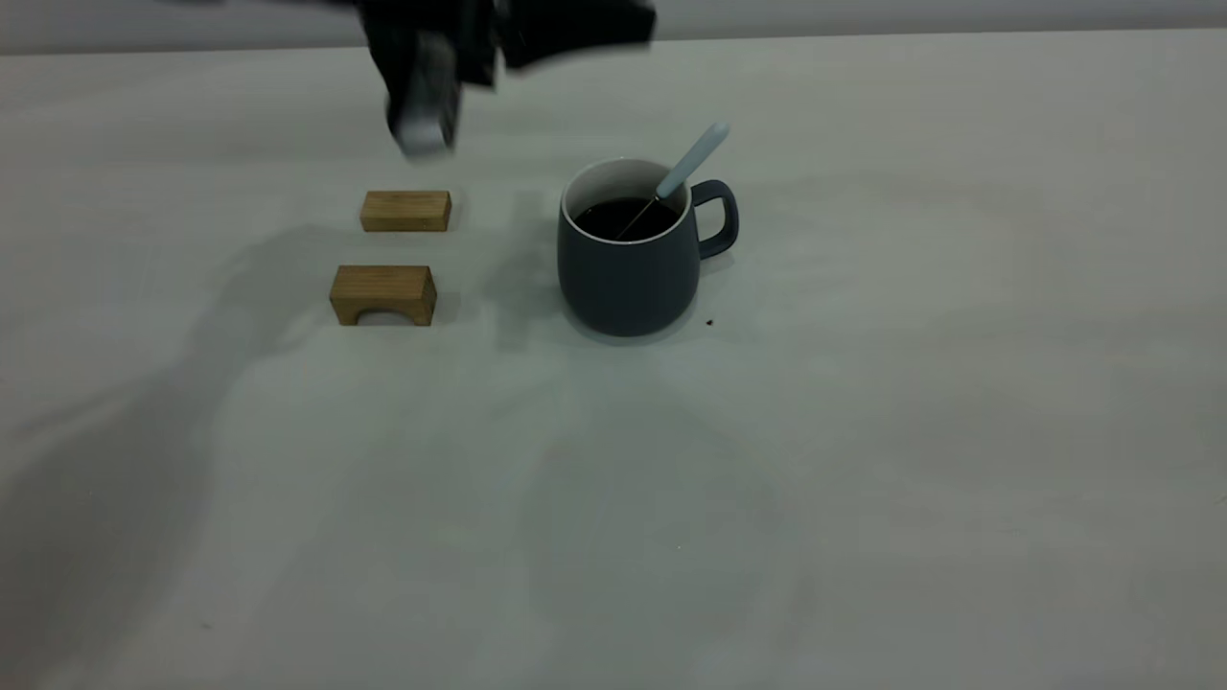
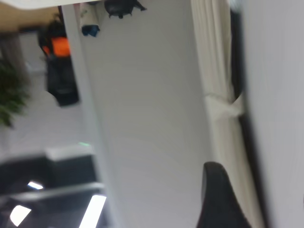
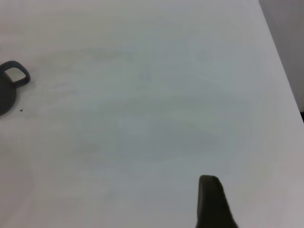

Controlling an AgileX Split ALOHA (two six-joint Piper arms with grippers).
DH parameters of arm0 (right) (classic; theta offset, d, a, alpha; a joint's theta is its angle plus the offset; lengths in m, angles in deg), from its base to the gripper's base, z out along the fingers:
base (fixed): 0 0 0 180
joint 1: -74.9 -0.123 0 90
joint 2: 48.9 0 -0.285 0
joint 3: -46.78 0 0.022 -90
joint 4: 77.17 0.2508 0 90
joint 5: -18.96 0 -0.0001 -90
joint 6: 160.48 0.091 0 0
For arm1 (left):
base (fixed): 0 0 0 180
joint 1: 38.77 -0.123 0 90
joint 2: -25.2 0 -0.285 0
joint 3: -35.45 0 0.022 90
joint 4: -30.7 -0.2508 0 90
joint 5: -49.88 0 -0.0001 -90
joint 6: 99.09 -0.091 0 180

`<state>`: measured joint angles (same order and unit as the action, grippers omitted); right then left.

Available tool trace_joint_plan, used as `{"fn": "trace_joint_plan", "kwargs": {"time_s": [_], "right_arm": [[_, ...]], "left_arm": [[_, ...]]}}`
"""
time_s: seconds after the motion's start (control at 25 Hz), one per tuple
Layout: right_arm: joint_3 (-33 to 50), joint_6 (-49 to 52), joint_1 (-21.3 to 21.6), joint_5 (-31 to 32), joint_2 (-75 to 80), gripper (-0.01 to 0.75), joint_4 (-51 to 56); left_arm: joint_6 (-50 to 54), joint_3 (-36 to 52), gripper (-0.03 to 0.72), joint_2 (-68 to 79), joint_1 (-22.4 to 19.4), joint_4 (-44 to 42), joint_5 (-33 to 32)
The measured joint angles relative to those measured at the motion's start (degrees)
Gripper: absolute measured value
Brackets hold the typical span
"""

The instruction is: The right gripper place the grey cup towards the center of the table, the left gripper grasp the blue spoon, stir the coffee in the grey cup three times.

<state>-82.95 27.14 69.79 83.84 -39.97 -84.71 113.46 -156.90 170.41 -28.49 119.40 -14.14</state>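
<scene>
The grey cup [image 1: 628, 278] stands upright near the middle of the table [image 1: 863, 460], its loop handle turned to the right. Dark coffee [image 1: 628, 218] fills it. The blue spoon [image 1: 695, 158] stands in the coffee and leans on the rim by the handle, with nothing holding it. My left gripper [image 1: 575, 38] is a dark blur at the far top edge, above and behind the cup and well clear of the spoon. Its own view shows its black tip [image 2: 216, 199] and the room. The right gripper [image 3: 211, 199] hovers over bare table, far from the cup [image 3: 7, 92].
Two tan wooden blocks lie left of the cup: a flat one [image 1: 405, 211] farther back and an arched one [image 1: 383, 294] nearer. A tiny dark speck [image 1: 709, 323] sits by the cup's base. The table's edge [image 3: 280, 71] runs past the right gripper.
</scene>
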Motion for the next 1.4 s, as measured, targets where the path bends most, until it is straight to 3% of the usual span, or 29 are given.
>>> {"fn": "trace_joint_plan", "kwargs": {"time_s": [0.32,0.64,0.76,0.92,1.0,1.24,1.4], "right_arm": [[0.0,0.0,0.0,0.0,0.0,0.497,0.0],[0.0,0.0,0.0,0.0,0.0,0.497,0.0],[0.0,0.0,0.0,0.0,0.0,0.497,0.0],[0.0,0.0,0.0,0.0,0.0,0.497,0.0],[0.0,0.0,0.0,0.0,0.0,0.497,0.0],[0.0,0.0,0.0,0.0,0.0,0.497,0.0],[0.0,0.0,0.0,0.0,0.0,0.497,0.0]], "left_arm": [[-14.12,0.04,0.488,-15.15,-0.3,-8.82,-1.42],[-17.98,0.04,0.479,-32.25,-0.3,-11.52,-2.37],[-26.45,0.13,0.479,-39.14,-1.97,-14.83,-2.59],[-46.52,0.2,0.479,-49.93,-6.82,-26.69,-2.4],[-51.74,0.2,0.479,-55.41,-8.88,-33.65,-2.58],[-49.54,4.52,0.478,-72.43,-14.46,-55.48,-2.58],[-45.36,12.83,0.478,-83.63,-14.97,-69.12,-2.58]]}}
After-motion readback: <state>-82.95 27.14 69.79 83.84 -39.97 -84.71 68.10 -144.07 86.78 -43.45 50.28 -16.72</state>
